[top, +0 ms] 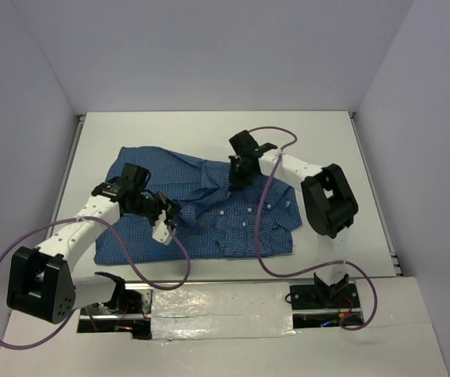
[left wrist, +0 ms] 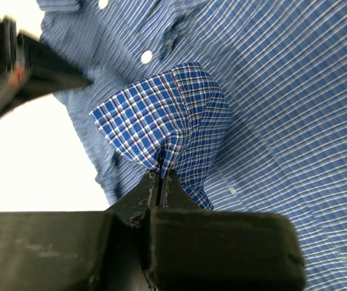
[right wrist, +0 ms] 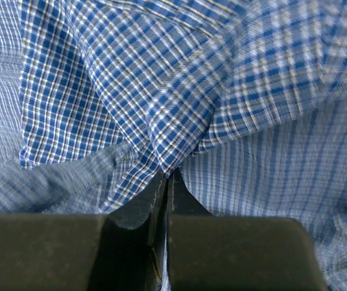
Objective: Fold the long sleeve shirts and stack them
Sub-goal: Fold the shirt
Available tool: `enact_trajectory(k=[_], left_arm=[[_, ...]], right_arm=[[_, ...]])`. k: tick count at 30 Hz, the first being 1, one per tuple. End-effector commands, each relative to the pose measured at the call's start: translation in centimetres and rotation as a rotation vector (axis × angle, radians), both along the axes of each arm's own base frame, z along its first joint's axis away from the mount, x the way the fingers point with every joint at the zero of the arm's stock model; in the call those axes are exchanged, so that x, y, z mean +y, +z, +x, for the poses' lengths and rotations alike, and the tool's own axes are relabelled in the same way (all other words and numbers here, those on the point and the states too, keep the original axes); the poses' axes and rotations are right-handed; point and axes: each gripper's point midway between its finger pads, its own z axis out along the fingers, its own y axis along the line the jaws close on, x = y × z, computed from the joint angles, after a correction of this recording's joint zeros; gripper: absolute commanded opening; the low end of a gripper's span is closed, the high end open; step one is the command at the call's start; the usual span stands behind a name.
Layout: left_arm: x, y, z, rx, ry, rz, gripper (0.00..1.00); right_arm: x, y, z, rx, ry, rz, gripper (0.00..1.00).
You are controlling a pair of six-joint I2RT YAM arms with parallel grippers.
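A blue checked long sleeve shirt (top: 240, 216) lies spread and partly folded on the white table. My left gripper (top: 171, 217) is over its left half, shut on a pinched fold of the shirt (left wrist: 167, 121), lifted a little above the cloth below. My right gripper (top: 236, 174) is over the shirt's upper middle near the collar, shut on a pinch of the shirt (right wrist: 179, 130). White buttons (left wrist: 146, 56) show in the left wrist view.
The white table (top: 209, 129) is bounded by grey walls at the back and both sides. Purple cables (top: 265, 236) loop from both arms over the shirt's front edge. The arm bases (top: 325, 297) sit at the near edge.
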Motion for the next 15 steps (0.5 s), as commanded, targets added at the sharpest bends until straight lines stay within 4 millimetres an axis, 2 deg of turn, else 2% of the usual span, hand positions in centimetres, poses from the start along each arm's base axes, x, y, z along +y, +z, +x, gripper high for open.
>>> enact_trajectory(k=[1, 2, 3, 4, 7, 10, 12, 15], left_arm=[[-0.9, 1.7, 1.6, -0.248, -0.155, -0.018, 0.00], [-0.9, 1.8, 1.8, -0.259, -0.157, -0.018, 0.00], [-0.9, 1.7, 1.9, -0.265, -0.163, -0.015, 0.00], [-0.9, 1.7, 2.1, -0.288, -0.181, -0.008, 0.00], [-0.9, 1.5, 2.0, -0.306, -0.211, 0.002, 0.00], [-0.9, 1.2, 1.8, -0.297, -0.232, 0.013, 0.00], [-0.9, 1.3, 1.5, -0.290, -0.240, 0.013, 0.00], [-0.8, 1.2, 0.8, -0.299, -0.257, 0.012, 0.00]], right_arm=[[0.4, 3.7, -0.3, -0.084, -0.028, 0.104, 0.10], [0.5, 4.2, -0.6, -0.093, -0.030, 0.129, 0.14], [0.2, 3.2, -1.6, -0.057, -0.040, 0.130, 0.18], [0.0, 3.6, -1.8, -0.062, -0.049, 0.138, 0.26], [-0.5, 3.1, -2.9, -0.044, -0.057, 0.137, 0.41], [-1.0, 3.2, -3.3, -0.049, -0.037, 0.115, 0.46], [-1.4, 4.4, -3.2, -0.091, -0.015, 0.108, 0.46], [-1.8, 8.3, -1.8, -0.243, 0.050, 0.092, 0.46]])
